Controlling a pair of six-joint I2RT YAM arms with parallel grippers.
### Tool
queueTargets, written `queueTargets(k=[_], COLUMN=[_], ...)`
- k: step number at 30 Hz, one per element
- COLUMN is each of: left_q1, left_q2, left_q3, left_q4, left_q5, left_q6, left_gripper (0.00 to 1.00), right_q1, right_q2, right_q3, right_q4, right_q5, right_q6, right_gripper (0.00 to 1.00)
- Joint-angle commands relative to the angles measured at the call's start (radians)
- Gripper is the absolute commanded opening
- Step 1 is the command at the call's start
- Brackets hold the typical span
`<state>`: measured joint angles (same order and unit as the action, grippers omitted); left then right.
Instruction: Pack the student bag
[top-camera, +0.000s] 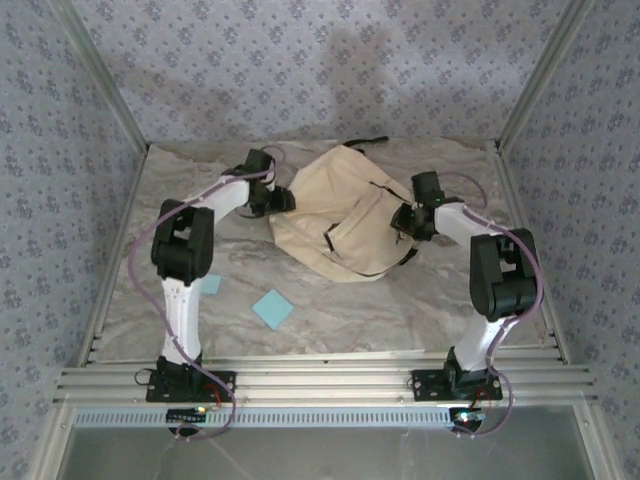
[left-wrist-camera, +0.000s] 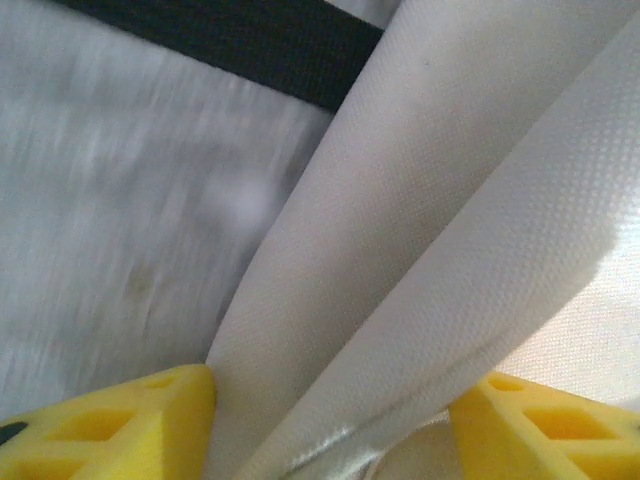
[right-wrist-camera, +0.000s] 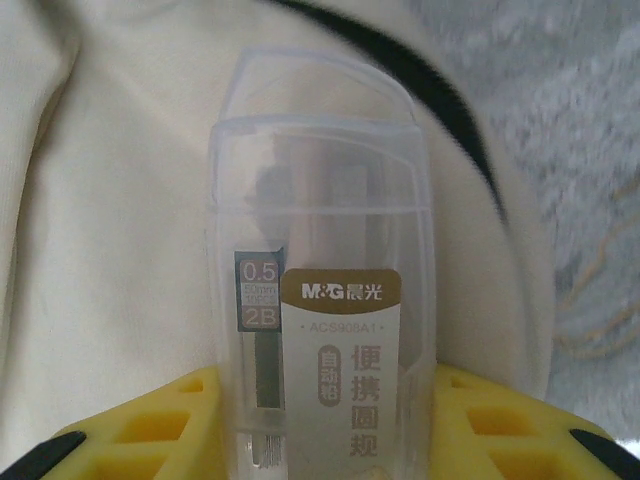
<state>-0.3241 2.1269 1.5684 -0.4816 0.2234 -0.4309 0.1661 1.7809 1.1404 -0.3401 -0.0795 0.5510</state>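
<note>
Toward the far middle of the table (top-camera: 330, 335), seen from above, the bag (top-camera: 335, 205) lies slumped. The left gripper (top-camera: 280, 199) is at its left edge and the right gripper (top-camera: 405, 222) is against its right side. Two blue notes (top-camera: 272, 308) lie nearer the arms. Close up at the left wrist, the yellow fingers (left-wrist-camera: 120, 430) stand partly closed, on either side of a raised fold of bag cloth, with a black strap (left-wrist-camera: 250, 40) beyond. At the right wrist the jaws clamp a clear case (right-wrist-camera: 320, 250) of pencil leads, with the bag's cloth behind it.

The student bag (top-camera: 335, 215) lies on the tabletop (top-camera: 400, 310) between the left hand (top-camera: 278, 198) and right hand (top-camera: 405, 222). A case (right-wrist-camera: 320, 300) sits in the right one.
</note>
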Motion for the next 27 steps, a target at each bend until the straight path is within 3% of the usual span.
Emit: queueTargets(k=[1, 5, 8, 12, 20, 23, 27], left_q1=[0.001, -0.002, -0.027, -0.111, -0.25, -0.258, -0.261], left_q2=[-0.149, -0.277, -0.315, -0.286, -0.105, -0.049, -0.02], left_q3=[-0.179, -0.228, -0.169, -0.039, 0.163, 0.208, 0.2], left_q4=[0.013, -0.034, -0.091, -0.153, -0.191, -0.235, -0.23], left_q5=[0.005, -0.036, -0.081, -0.124, -0.091, -0.061, 0.034], left_q6=[-0.059, -0.038, -0.007, 0.053, 0.121, 0.131, 0.139], left_gripper=[0.63, 0.66, 0.76, 0.77, 0.59, 0.43, 0.38], right_q1=[-0.01, -0.009, -0.004, 0.007, 0.018, 0.019, 0.025], right_q2=[0.053, 0.11, 0.137, 0.144, 0.145, 0.144, 0.141], right_q3=[0.042, 0.141, 0.186, 0.231, 0.24, 0.234, 0.225], right_q4=[0.014, -0.006, -0.02, -0.045, -0.05, -0.047, -0.042], right_q5=[0.007, -0.009, -0.02, -0.029, -0.046, -0.055, -0.058], right_q6=[-0.04, -0.074, -0.101, -0.129, -0.134, -0.128, -0.126], right_gripper=[0.43, 0.44, 0.44, 0.44, 0.44, 0.44, 0.43])
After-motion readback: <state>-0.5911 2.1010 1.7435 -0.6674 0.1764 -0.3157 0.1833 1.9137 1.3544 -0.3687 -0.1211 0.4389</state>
